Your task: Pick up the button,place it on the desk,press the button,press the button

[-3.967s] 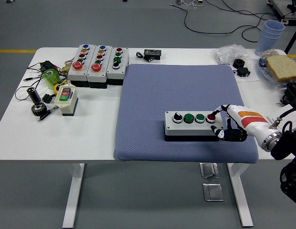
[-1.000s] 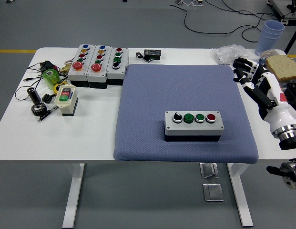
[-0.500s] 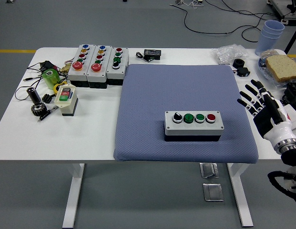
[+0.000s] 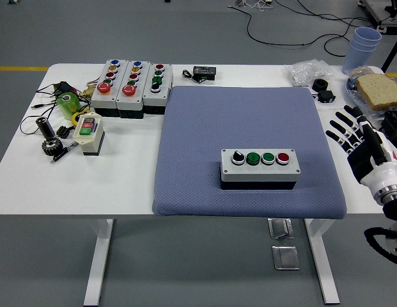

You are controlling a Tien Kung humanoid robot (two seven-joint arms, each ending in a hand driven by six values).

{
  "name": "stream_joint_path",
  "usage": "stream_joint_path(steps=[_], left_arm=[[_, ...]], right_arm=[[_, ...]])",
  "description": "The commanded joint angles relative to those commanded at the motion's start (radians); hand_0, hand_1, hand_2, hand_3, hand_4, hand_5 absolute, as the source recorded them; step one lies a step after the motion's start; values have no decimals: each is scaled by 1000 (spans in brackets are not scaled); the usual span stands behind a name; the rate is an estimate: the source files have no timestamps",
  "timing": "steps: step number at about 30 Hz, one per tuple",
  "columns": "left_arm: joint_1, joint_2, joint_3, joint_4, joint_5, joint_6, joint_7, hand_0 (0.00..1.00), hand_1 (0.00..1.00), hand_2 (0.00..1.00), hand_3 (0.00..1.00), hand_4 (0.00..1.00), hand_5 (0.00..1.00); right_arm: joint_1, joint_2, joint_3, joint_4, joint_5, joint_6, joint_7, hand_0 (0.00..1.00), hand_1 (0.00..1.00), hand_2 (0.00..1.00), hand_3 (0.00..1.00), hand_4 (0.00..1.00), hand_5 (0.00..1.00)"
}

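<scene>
Button box (image 4: 260, 167) alone on the blue mat (image 4: 246, 150).
Right hand (image 4: 360, 144) at its three o'clock, fingers (image 4: 342, 126) spread, holding nothing, over the bench (image 4: 128, 166).

Button box on blue mat, right hand clear of it.

A grey button box (image 4: 260, 168) with four buttons in a row (black, green, green, red) sits on the near right part of a blue mat (image 4: 243, 121) on the white table (image 4: 32, 179). The right hand (image 4: 355, 139), fingers spread and holding nothing, is over the table's right edge, beside the mat. Three more button boxes (image 4: 132, 87) stand at the far left.
</scene>
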Motion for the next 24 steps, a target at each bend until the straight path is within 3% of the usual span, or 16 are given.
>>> stream_joint_path(steps=[11,24], left_arm=[[-4,0,-1,0,-2,-1,-1,645,608,603,566,308,855],[-6,0,-2,0,2,-1,-2,645,607,603,565,307,854]], right_arm=[[12,-3,48,-40,-36,119,-38,680,667,690,677,711,474],[18,-2,62,-59,-42,132,-55,673,659,685,665,706,427]])
